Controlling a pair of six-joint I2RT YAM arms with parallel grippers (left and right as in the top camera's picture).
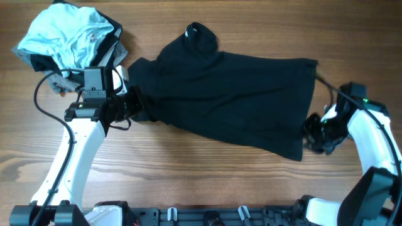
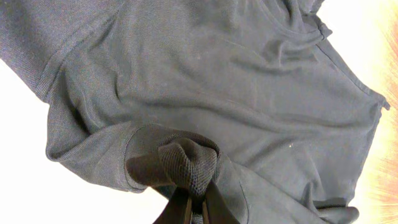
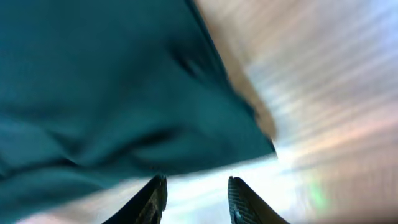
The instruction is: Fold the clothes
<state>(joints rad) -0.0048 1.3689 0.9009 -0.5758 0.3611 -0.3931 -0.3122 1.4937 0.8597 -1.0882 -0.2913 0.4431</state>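
Note:
The clothes, one black shirt [image 1: 232,94], lie spread across the middle of the wooden table. My left gripper [image 1: 135,105] is at the shirt's left edge, shut on a bunched fold of the fabric. In the left wrist view that bunch sits pinched in the left gripper [image 2: 196,202], with the rest of the shirt [image 2: 217,81] stretching away. My right gripper [image 1: 311,133] is at the shirt's near right corner. In the right wrist view the right gripper [image 3: 196,186] stands open with nothing between its fingers, just short of the shirt's hem [image 3: 112,81].
A heap of other garments lies at the far left corner, a light-blue one [image 1: 66,34] on top of a grey one [image 1: 38,59]. Bare wooden table [image 1: 207,169] runs along the near side. Cables trail from both arms.

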